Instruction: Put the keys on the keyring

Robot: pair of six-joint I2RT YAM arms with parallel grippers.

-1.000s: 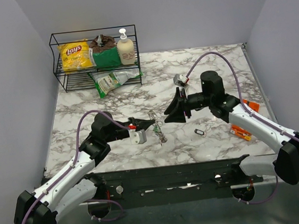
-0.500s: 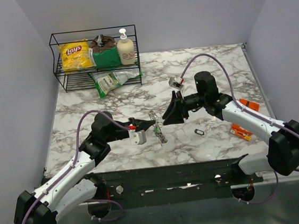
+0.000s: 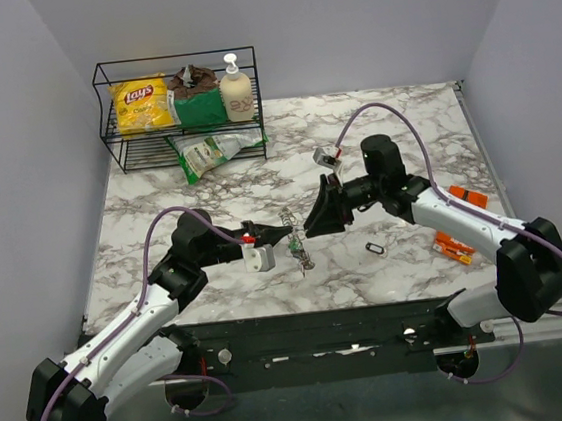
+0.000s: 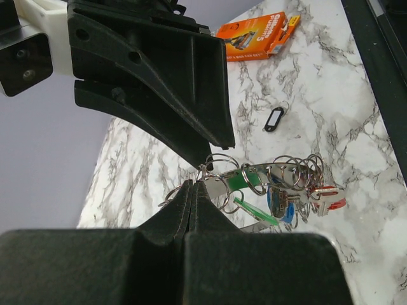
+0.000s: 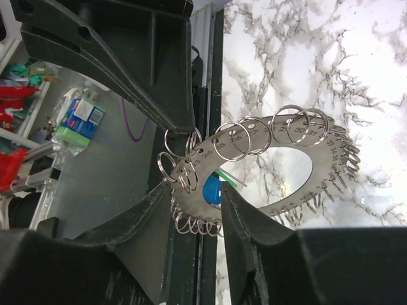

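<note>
Above a marbled bench [image 3: 404, 137], the left gripper [image 4: 192, 190] is clamped shut on one end of a flat metal keyring [image 5: 327, 162] plate, holding it aloft so its split rings can be reached. The right gripper [image 5: 194, 190] meets it tip to tip, jaws partly open astride that end. Green, blue and red keys [image 4: 286, 204] hang just beyond the left gripper's tip.

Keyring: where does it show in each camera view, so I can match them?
Top external: keyring at table centre, off the left hand's tip.
Left wrist: right of centre, pinched in the left hand.
Right wrist: centre, between the right hand's fingers.
Shared landmark: the left hand gripping it.
</note>
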